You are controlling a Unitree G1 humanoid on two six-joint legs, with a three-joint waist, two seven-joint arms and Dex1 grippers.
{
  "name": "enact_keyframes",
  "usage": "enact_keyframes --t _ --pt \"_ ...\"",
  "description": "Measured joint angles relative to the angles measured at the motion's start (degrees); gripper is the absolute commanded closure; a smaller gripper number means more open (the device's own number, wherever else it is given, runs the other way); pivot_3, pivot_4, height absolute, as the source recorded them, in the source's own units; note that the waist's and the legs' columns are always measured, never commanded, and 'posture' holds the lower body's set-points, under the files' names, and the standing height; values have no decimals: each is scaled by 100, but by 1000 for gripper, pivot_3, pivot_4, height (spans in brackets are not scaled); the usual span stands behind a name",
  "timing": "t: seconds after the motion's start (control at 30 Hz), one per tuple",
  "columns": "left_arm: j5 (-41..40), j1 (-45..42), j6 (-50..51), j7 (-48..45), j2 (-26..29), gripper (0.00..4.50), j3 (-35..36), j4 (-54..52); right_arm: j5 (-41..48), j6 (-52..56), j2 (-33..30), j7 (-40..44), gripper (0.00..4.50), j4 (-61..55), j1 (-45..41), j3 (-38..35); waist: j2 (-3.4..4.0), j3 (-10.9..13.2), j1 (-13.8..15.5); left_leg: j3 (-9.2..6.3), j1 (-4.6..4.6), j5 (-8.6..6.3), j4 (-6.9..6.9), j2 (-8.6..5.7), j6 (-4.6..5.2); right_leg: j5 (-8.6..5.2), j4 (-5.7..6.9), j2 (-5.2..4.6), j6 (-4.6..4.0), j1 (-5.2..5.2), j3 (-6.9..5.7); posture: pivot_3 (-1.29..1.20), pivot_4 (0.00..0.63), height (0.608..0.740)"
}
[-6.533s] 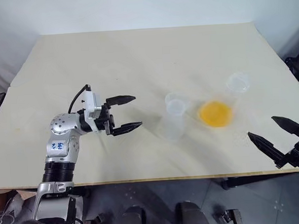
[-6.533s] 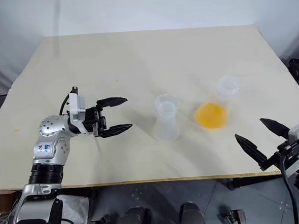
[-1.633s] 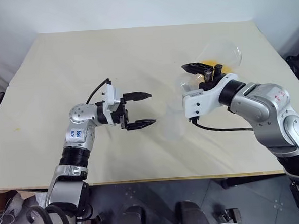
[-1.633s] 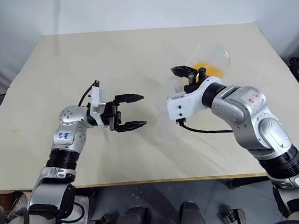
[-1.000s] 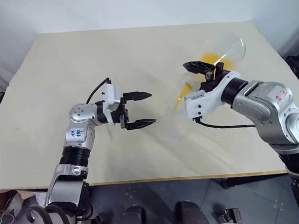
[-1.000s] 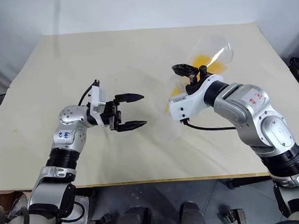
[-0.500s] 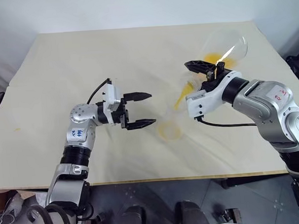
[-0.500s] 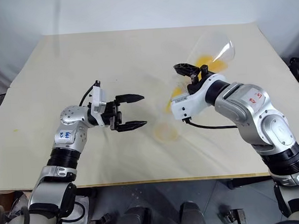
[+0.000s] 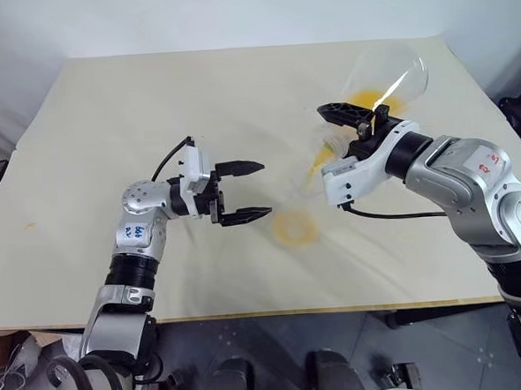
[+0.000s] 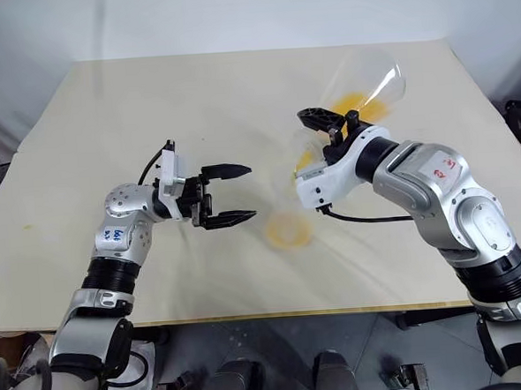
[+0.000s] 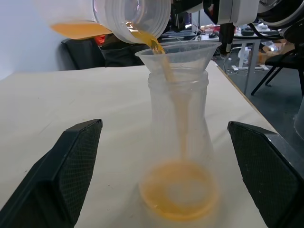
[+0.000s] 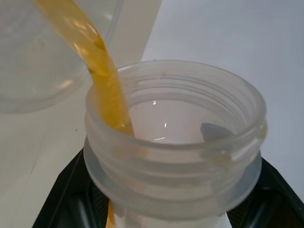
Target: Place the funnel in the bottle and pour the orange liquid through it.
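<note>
The bottle (image 11: 178, 137) stands upright mid-table with the clear funnel (image 11: 176, 53) seated in its mouth. My right gripper (image 9: 345, 123) is shut on the neck (image 12: 173, 142) of a clear conical flask (image 9: 384, 71), held tilted above the funnel. A stream of the orange liquid (image 11: 159, 52) runs from the flask's mouth into the funnel. More of it pools in the bottle's base (image 9: 295, 229), and some remains in the flask (image 10: 361, 107). My left gripper (image 9: 265, 189) hovers open just left of the bottle, its fingertips stopping short of it.
The pale wooden table (image 9: 148, 96) stretches wide behind and to the left of the bottle. A black cable (image 9: 386, 215) hangs from the right wrist just above the tabletop. The front edge (image 9: 268, 314) lies close below both arms.
My right gripper took the flask off the table and tipped it over the funnel. Orange liquid has since pooled in the bottle's base. The left gripper has come closer to the bottle.
</note>
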Motion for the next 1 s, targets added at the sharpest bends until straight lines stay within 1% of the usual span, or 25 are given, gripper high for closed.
enact_keyframes --t 0.67,1.0 --pt "16 -22 8 3 -1 0 -1 32 -70 -208 -61 -105 1972 0 2 -16 0 0 0 0 0 0 0 0 0 0 1 0 0 0 0 0 150 740" --pt "39 -24 8 1 -1 0 -1 51 -122 -320 -110 -118 1972 0 6 -168 0 0 -3 0 0 0 0 0 0 0 1 0 0 0 0 0 150 740"
